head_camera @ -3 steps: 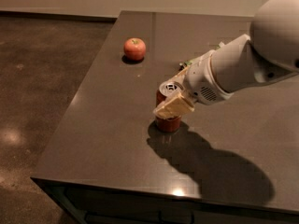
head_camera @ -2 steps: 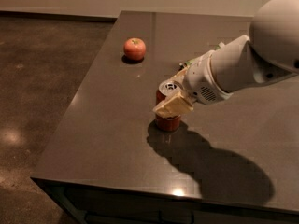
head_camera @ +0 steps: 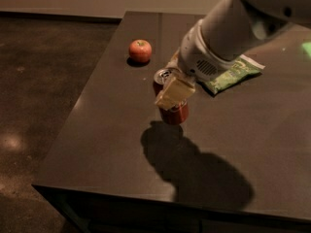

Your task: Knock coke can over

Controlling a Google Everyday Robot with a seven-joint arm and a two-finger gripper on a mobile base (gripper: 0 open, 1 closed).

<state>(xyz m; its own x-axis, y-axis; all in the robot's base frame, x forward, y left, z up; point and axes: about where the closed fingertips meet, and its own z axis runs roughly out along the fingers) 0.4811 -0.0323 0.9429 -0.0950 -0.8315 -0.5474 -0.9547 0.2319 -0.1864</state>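
Note:
The coke can (head_camera: 175, 114), red with a silver top, is held just above the dark table (head_camera: 107, 130) near the middle. It leans with its top toward the apple. My gripper (head_camera: 171, 89) is right at the can, with a tan pad across the can's upper front. The white forearm reaches in from the upper right. The can's middle is hidden behind the pad.
A red apple (head_camera: 140, 51) sits at the back left of the table. A green snack bag (head_camera: 228, 75) lies at the back right, partly under the arm. The table's left edge (head_camera: 73, 115) and front edge drop to a brown floor.
The arm has swung up and toward the back left, uncovering the green bag. The can's top has shifted toward the apple and the can now leans.

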